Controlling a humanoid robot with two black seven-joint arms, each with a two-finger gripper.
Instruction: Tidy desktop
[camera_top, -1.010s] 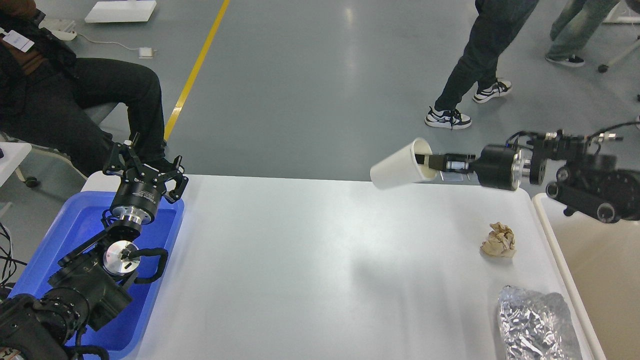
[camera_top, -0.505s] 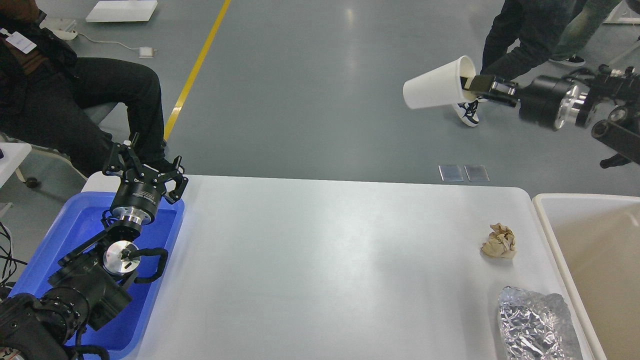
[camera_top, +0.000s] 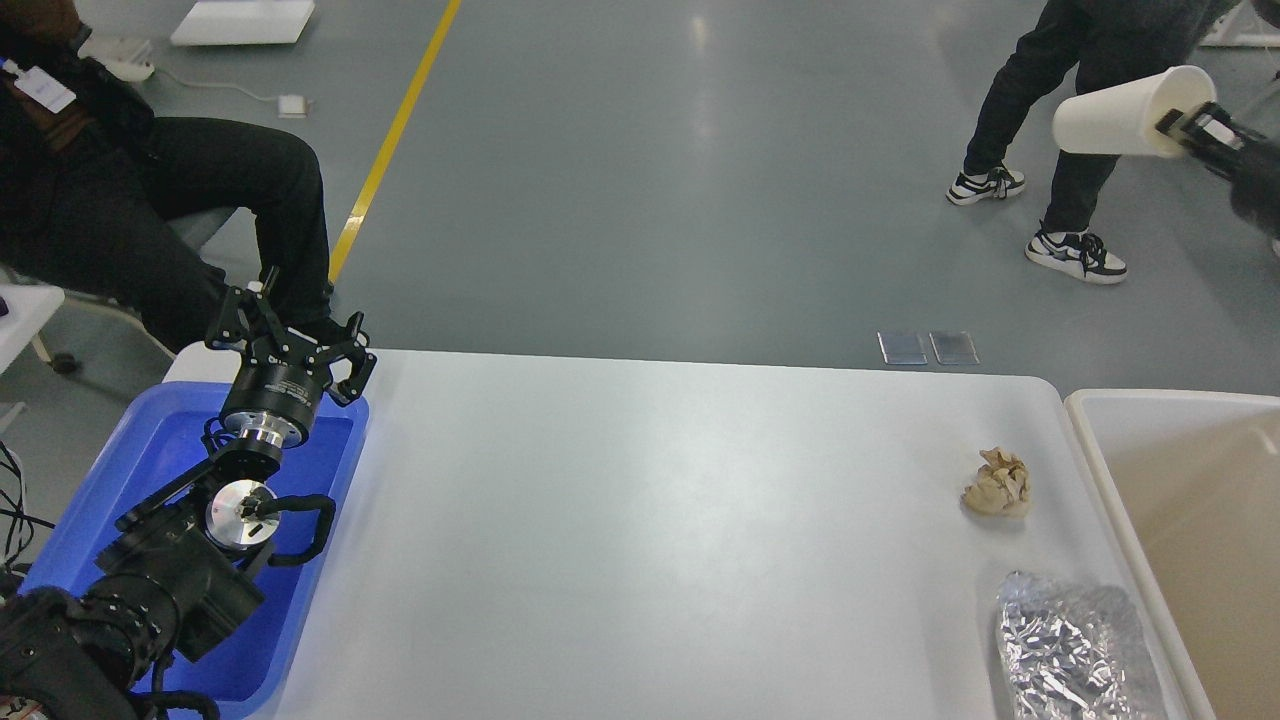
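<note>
The white desktop (camera_top: 650, 520) fills the middle of the head view. A crumpled beige paper ball (camera_top: 998, 483) and a crumpled foil packet (camera_top: 1070, 645) lie near its right side. My right gripper (camera_top: 1185, 120) is at the top right, high above the beige-white bin, shut on the rim of a white paper cup (camera_top: 1125, 112) held on its side. My left gripper (camera_top: 290, 335) is open and empty above the far end of the blue tray (camera_top: 160, 440).
The beige-white bin (camera_top: 1190, 500) stands off the desktop's right edge. The blue tray sits at the left edge under my left arm. A seated person (camera_top: 150, 190) is at the back left and a walking person (camera_top: 1070, 120) at the back right.
My right gripper has swung up and to the right with the white cup, from over the desktop's far edge to high above the bin. The left arm has not moved. The walking person has shifted.
</note>
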